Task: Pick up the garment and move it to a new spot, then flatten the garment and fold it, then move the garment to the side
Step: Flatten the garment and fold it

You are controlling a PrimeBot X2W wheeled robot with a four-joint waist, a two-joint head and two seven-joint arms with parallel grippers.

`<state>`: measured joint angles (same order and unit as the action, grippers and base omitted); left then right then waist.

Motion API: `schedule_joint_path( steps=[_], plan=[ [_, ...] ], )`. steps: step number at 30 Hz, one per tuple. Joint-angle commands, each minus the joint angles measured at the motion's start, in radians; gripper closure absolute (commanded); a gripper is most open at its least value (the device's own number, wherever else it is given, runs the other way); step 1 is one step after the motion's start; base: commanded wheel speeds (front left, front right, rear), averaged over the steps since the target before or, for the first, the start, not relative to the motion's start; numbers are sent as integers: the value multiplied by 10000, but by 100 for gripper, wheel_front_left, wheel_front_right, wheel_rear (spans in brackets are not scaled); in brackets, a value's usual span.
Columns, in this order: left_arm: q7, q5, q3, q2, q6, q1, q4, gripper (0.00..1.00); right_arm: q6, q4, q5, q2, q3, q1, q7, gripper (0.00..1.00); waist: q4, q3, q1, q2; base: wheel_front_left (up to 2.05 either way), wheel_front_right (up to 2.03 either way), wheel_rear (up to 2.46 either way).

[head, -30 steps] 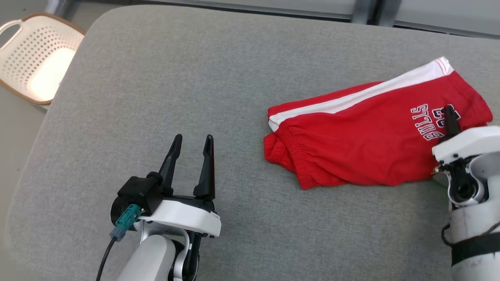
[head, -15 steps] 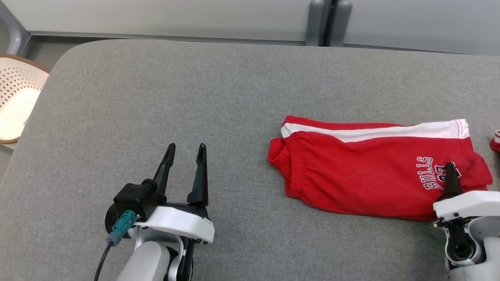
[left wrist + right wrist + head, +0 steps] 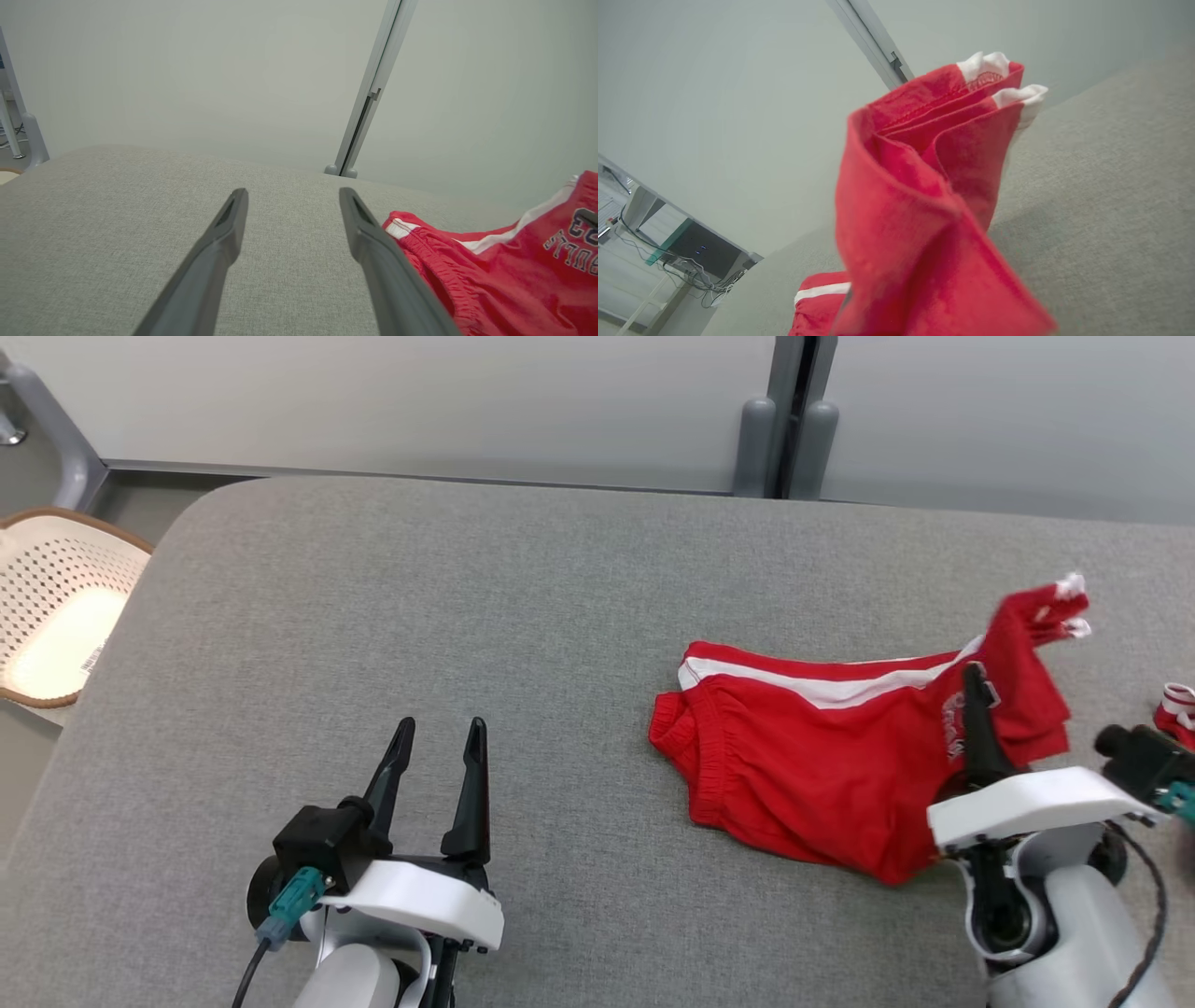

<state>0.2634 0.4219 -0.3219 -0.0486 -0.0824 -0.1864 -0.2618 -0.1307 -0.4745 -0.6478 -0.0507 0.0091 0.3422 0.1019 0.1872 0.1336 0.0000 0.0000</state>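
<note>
pinching the right end of the shorts (image 3: 794, 765) raised, the right gripper (image 3: 972, 674) is clamped shut; the rest lies on the table (image 3: 467, 597). left gripper (image 3: 442, 726) gapes empty, well apart; basket (image 3: 56, 607) far left, red scrap (image 3: 1178, 711) far right.

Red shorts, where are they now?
Head view: the red shorts lie right of centre on the grey table, their right end pinched and raised by the right hand; the left hand sits apart, leftward.

Grey fabric-covered table (image 3: 467, 616), rounded corners. On it: red shorts (image 3: 794, 775) right of centre, one end raised; small red-white item (image 3: 1178, 707) at right edge.
</note>
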Motion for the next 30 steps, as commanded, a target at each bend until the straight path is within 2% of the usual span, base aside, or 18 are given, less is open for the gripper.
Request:
schedule_joint_path(
  steps=[1, 8, 20, 22, 23, 24, 30],
  plan=[
    [13, -50, 47, -43, 32, 168, -19, 0, 2, 133, 72, -7, 241, -156, 125, 100, 88, -102, 0, 0, 0, 0, 0],
    [13, -27, 6, -40, 105, 355, -82, 0, 2, 720, -92, -153, 2048, -332, 498, 100, 369, -299, 0, 0, 0, 0, 0],
    [14, 182, -100, -40, 30, 459, -138, 0, 2, -400, -67, -390, 3640, 262, 856, 100, 1037, -334, 0, 0, 0, 0, 0],
    [13, 186, -113, -42, 36, 489, -149, 0, 2, -663, 49, -458, 3867, 340, 932, 54, 1122, -315, 0, 0, 0, 0, 0],
    [13, 197, -110, -40, 29, 499, -149, 0, 2, -791, 98, -465, 3992, 378, 984, 14, 1160, -301, 0, 0, 0, 0, 0],
    [13, 199, -114, -40, 13, 500, -152, 0, 2, -923, 97, -459, 4120, 409, 982, 0, 1193, -283, 0, 0, 0, 0, 0],
    [13, 310, -181, -42, -47, 461, -109, 0, 2, -1417, 262, -417, 5149, 681, 1018, 0, 1314, -173, 0, 0, 0, 0, 0]
  ],
)
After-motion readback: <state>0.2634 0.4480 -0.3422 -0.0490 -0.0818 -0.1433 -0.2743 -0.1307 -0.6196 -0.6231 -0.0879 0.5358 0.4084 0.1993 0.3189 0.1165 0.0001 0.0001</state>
